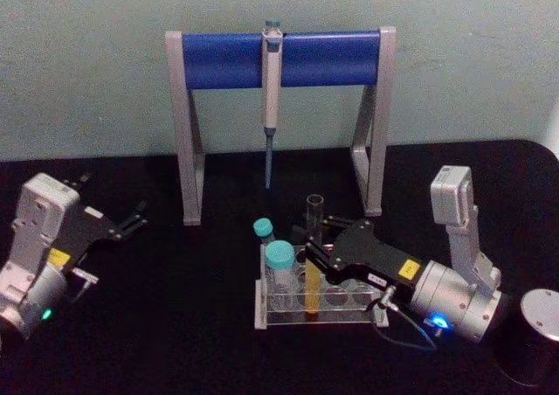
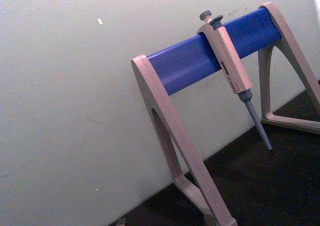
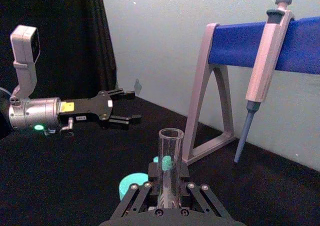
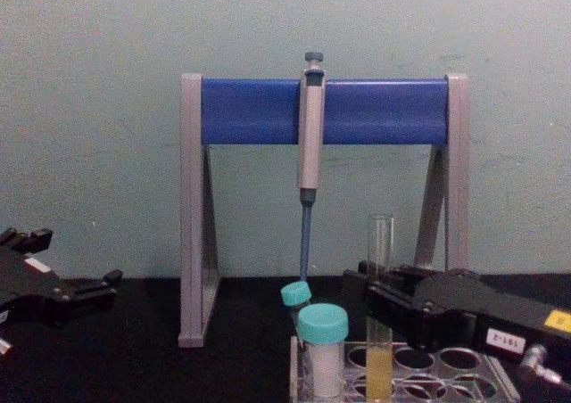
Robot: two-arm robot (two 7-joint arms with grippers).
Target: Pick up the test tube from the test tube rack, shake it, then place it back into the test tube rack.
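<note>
Black matte cloth covers the table (image 1: pixel 175 325), set before a pale green wall.

Test tube (image 1: pixel 314 264): slender clear glass, capless and round-bottomed, seen lower centre of the head view. It stands upright in a hole of the test tube rack (image 1: pixel 288 316), yellow liquid filling its lower part.

Test tube rack: low, clear plastic, with rows of round holes. Two white vials with teal caps (image 1: pixel 279 257) are held at the rack's left end; holes to the right of the tube are seen empty in the chest view.

Right gripper (image 1: pixel 313 235): black, angular, mounted on a silver wrist, entering from the lower right. Its fingers are set on either side of the tube's upper part; in the right wrist view the glass is closely flanked, though actual contact cannot be told.

Left gripper (image 1: pixel 138 213): black fingers parted, nothing held, resting at centre left, well apart from the rack.

Pipette stand (image 1: pixel 279 58): grey legs with a blue bar, upper centre. A grey-blue pipette (image 1: pixel 272 89) is hung from the bar.

Dark cylinder (image 1: pixel 533 338) with a silver top: lower right corner.
</note>
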